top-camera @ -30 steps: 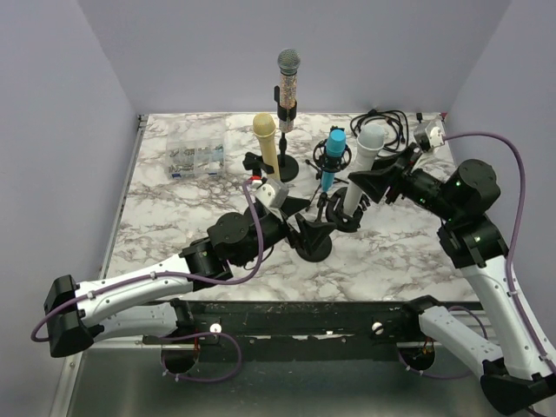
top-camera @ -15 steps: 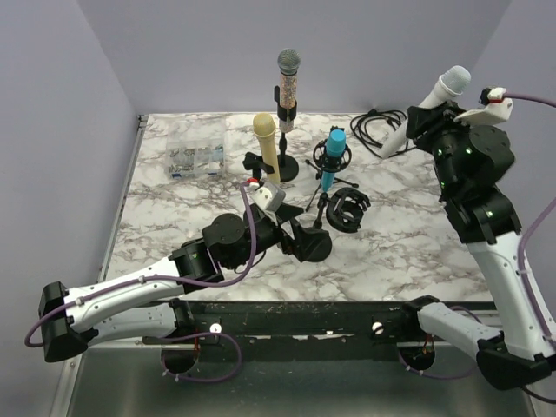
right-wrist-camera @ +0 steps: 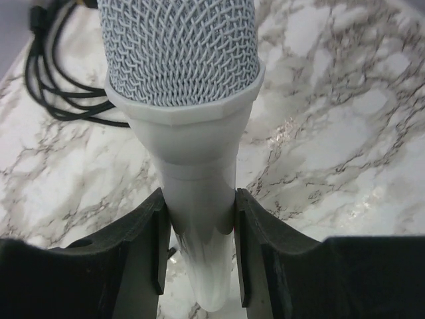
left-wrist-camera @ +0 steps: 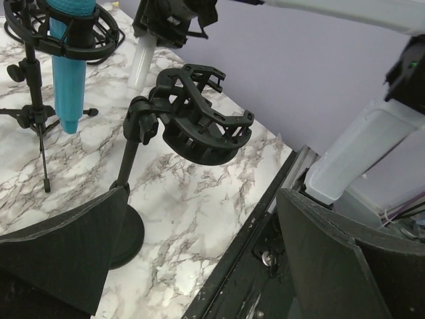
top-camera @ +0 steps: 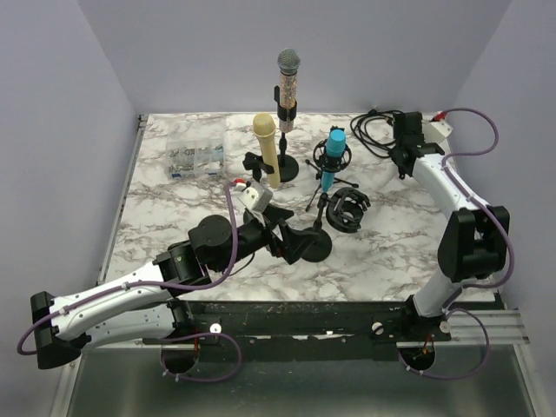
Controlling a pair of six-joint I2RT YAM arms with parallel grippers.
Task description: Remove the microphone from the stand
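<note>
— One microphone (right-wrist-camera: 182, 100), clear of the stand (left-wrist-camera: 199, 123), held in the jaws of the right gripper (right-wrist-camera: 197, 252), far right corner of the desk (top-camera: 174, 208).
— Left gripper (left-wrist-camera: 199, 259)?
— Jaws wide, empty. Removal looks done; next, lower it gently.

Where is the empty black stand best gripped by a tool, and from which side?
Probably the thin pole, between the round base and the shock mount, coming from the side with jaws level. The pole is narrow and nearly upright; the mount is wide, open-ribbed and tilted.
</note>
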